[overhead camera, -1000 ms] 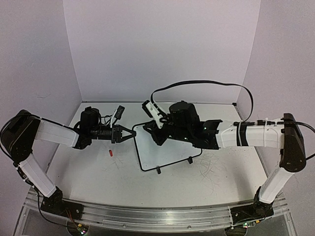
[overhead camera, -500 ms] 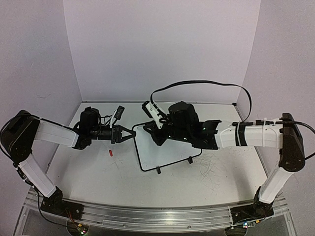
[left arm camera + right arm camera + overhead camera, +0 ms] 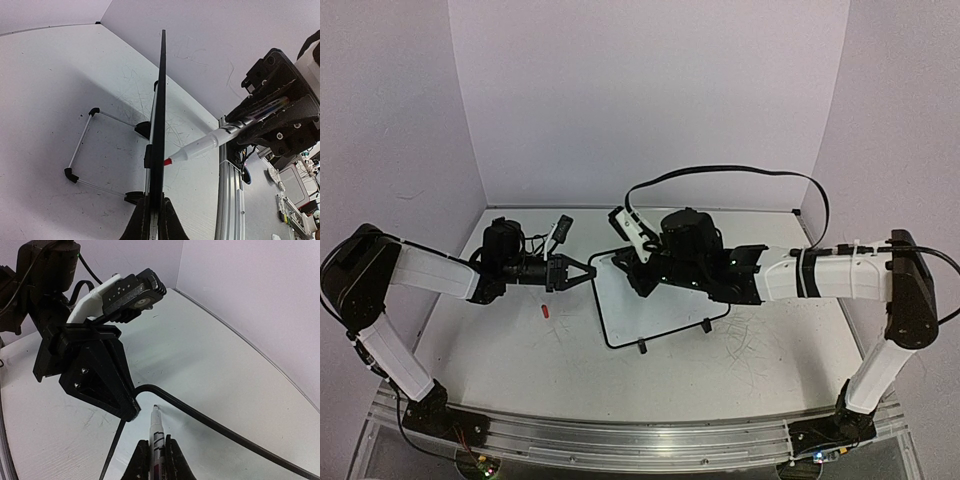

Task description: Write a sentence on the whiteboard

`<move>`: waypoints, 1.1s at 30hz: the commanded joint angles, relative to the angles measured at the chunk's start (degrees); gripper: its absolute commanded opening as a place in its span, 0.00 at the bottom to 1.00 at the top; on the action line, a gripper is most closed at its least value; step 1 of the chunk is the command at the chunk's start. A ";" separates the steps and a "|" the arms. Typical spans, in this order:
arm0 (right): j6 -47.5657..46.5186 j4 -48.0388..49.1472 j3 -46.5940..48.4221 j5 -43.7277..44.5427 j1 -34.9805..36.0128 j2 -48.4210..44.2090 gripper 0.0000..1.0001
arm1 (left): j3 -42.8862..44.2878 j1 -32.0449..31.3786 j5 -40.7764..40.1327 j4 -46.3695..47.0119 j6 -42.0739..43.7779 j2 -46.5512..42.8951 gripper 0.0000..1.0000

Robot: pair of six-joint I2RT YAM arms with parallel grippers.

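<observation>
The whiteboard (image 3: 665,305) stands on small black feet at the table's middle. My left gripper (image 3: 592,272) is shut on its left edge; in the left wrist view the board shows edge-on as a black frame (image 3: 161,115) between my fingers (image 3: 140,225). My right gripper (image 3: 626,268) is shut on a white marker (image 3: 157,432). The marker's red tip (image 3: 167,161) is at the board's face near its top left corner (image 3: 145,388). The left gripper's fingers (image 3: 100,375) show beside that corner. No lettering shows on the board's white face (image 3: 210,460).
A small red marker cap (image 3: 546,309) lies on the table left of the board. Faint scribble marks (image 3: 745,345) cover the table to the board's right. Lilac walls close the back and both sides. A black cable (image 3: 720,172) arcs above the right arm.
The right arm has shifted very slightly to the left. The left arm, the board and the cap have not moved.
</observation>
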 commanded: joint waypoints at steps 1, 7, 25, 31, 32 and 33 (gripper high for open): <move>0.11 1.82 1.56 1.38 0.24 0.72 0.00 | -0.23 -0.03 0.81 1.40 0.92 -1.74 0.00; 0.38 1.73 1.50 2.03 0.22 1.22 0.00 | -0.28 -0.03 0.82 1.36 0.92 -2.02 0.00; 1.20 0.93 0.75 3.10 0.24 1.45 0.00 | -0.24 -0.03 0.90 1.34 1.01 -2.29 0.00; 1.64 0.77 -0.16 2.37 0.25 1.06 0.00 | -0.23 -0.03 0.85 1.40 1.10 -2.29 0.00; 1.69 0.77 -0.30 2.35 0.25 1.00 0.00 | -0.23 -0.03 0.82 1.40 1.10 -2.29 0.00; 1.76 0.77 -0.45 2.27 0.25 0.95 0.00 | -0.23 -0.03 0.80 1.39 1.10 -2.29 0.00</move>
